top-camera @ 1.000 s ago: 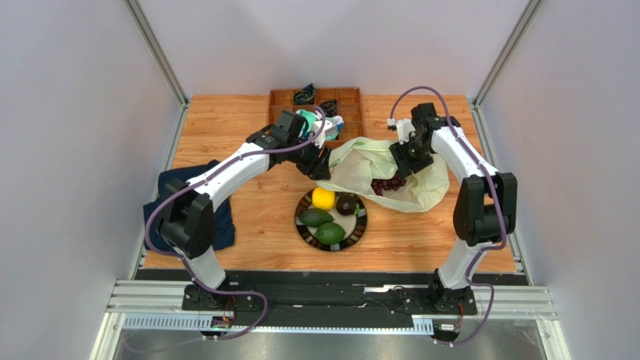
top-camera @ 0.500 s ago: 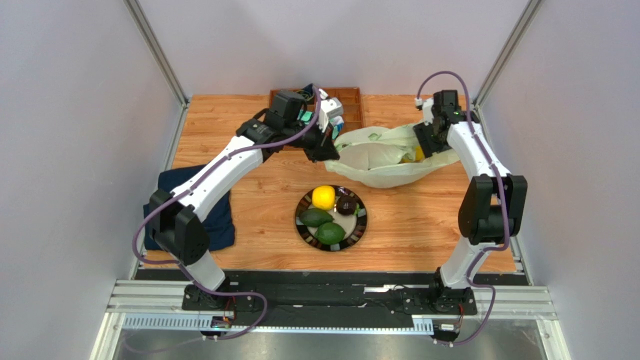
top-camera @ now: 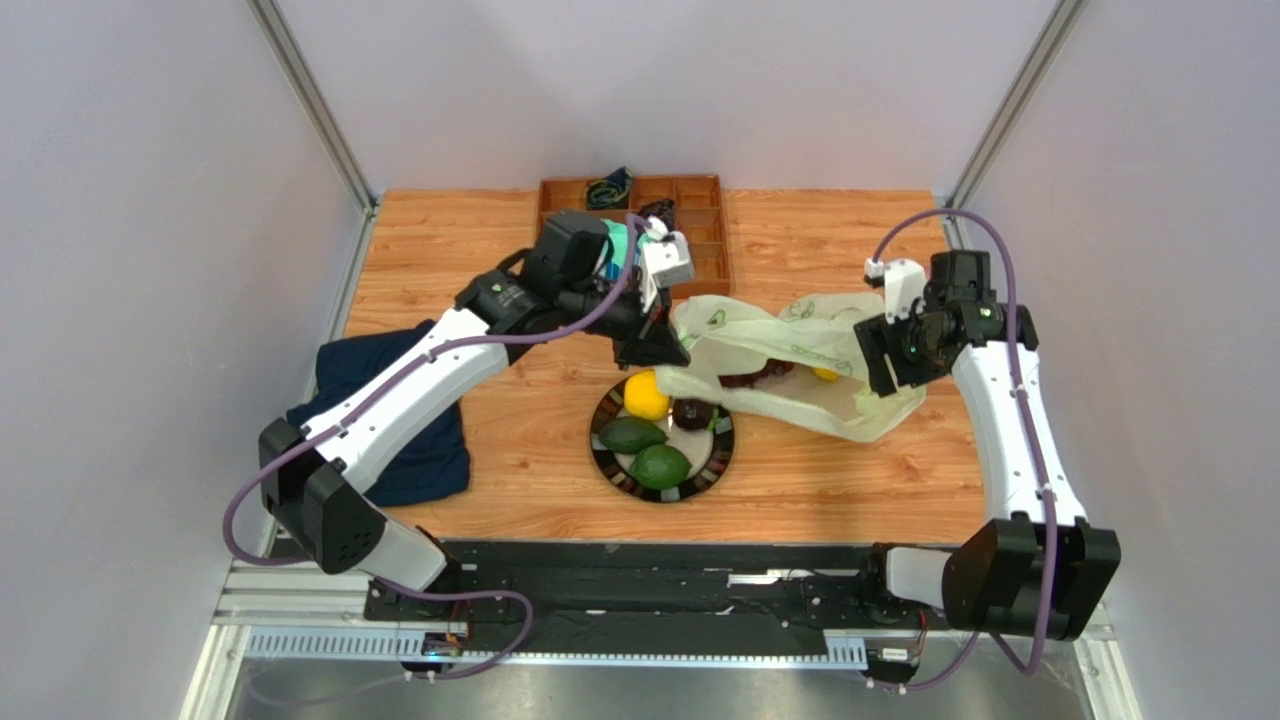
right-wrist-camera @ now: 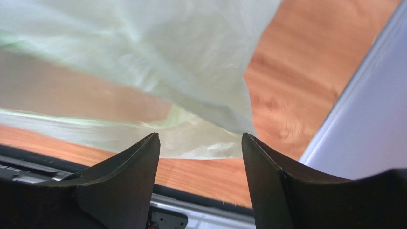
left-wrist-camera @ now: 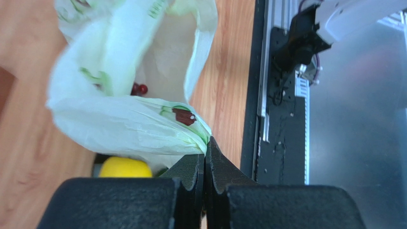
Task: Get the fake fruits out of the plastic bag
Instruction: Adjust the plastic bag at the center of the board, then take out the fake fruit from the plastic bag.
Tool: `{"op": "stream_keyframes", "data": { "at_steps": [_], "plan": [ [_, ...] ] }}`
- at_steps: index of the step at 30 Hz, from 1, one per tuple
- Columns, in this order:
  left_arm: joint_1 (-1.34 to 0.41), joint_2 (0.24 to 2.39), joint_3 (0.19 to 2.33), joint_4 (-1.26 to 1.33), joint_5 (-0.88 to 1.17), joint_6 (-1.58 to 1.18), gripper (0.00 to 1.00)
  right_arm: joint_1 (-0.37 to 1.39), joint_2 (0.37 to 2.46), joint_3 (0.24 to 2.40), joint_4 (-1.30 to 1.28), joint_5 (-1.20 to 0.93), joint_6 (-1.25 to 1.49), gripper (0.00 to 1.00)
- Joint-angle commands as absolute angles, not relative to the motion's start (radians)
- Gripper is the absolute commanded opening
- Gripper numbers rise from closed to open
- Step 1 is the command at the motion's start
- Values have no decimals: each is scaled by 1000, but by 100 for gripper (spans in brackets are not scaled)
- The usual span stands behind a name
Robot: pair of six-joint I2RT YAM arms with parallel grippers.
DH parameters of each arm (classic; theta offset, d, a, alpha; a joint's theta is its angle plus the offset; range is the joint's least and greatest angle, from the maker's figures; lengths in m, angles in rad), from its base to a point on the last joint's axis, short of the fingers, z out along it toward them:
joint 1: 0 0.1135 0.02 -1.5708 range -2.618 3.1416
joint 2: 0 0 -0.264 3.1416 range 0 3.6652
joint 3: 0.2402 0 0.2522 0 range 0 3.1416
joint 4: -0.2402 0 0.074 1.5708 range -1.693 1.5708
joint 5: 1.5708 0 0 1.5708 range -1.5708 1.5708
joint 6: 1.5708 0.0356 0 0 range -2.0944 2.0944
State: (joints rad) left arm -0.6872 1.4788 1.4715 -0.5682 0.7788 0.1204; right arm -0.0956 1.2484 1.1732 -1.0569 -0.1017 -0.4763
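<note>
At the left edge of the bag (left-wrist-camera: pixel 124 124), the left gripper (left-wrist-camera: pixel 206 145) has its jaws pressed fully together on a fold of the film. In the left wrist view the bag's mouth gapes just beyond that pinch, and a few dark red grapes (left-wrist-camera: pixel 138 88) show inside. On the right, the right gripper (right-wrist-camera: pixel 199 138) has its jaws wide apart. The pale film hangs just past the fingertips and is not clamped; whether it touches a tip I cannot tell. From above, the bag stretches across between the two grippers, right of centre on the table (top-camera: pixel 496 240). A dark mass and a lemon (top-camera: pixel 824 372) show in its open mouth. Its left end lies over the far rim of the plate (top-camera: pixel 726 447), which sits just near and left of the bag. On the plate are a second lemon (top-camera: pixel 648 396), two avocados (top-camera: pixel 631 435) (top-camera: pixel 658 467) and a dark round fruit (top-camera: pixel 693 410). A navy cloth (top-camera: pixel 406 428) lies at the near left, and a wooden tray (top-camera: pixel 699 203) stands at the far edge.
</note>
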Motion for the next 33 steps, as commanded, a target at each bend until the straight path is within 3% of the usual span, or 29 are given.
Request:
{"op": "stream_keyframes", "data": {
  "at_steps": [1, 6, 11, 17, 22, 25, 28, 29, 33],
  "plan": [
    [-716, 1502, 1422, -577, 759, 163, 0, -20, 1193, 1354, -1138, -405, -564, 67],
    [-726, 1517, 1451, -560, 720, 144, 0, 164, 1174, 1365, -1175, -465, -603, 54],
    [-727, 1526, 1494, -574, 666, 155, 0, 236, 1198, 1307, -1210, -477, -682, 44],
    [-726, 1545, 1532, -591, 630, 179, 0, 238, 1287, 1270, -1181, -437, -767, 42],
    [-727, 1560, 1566, -610, 626, 219, 0, 235, 1408, 1249, -966, -180, -772, 41],
    [-727, 1581, 1595, -626, 626, 257, 0, 221, 1477, 1253, -840, -100, -810, 43],
    [-726, 1604, 1640, -646, 594, 296, 0, 206, 1519, 1276, -778, -80, -888, 52],
    [-727, 1612, 1649, -649, 588, 307, 0, 204, 1526, 1279, -758, -75, -908, 61],
    [-726, 1624, 1664, -658, 581, 325, 0, 180, 1601, 1308, -733, -68, -1008, 71]
  ]
}}
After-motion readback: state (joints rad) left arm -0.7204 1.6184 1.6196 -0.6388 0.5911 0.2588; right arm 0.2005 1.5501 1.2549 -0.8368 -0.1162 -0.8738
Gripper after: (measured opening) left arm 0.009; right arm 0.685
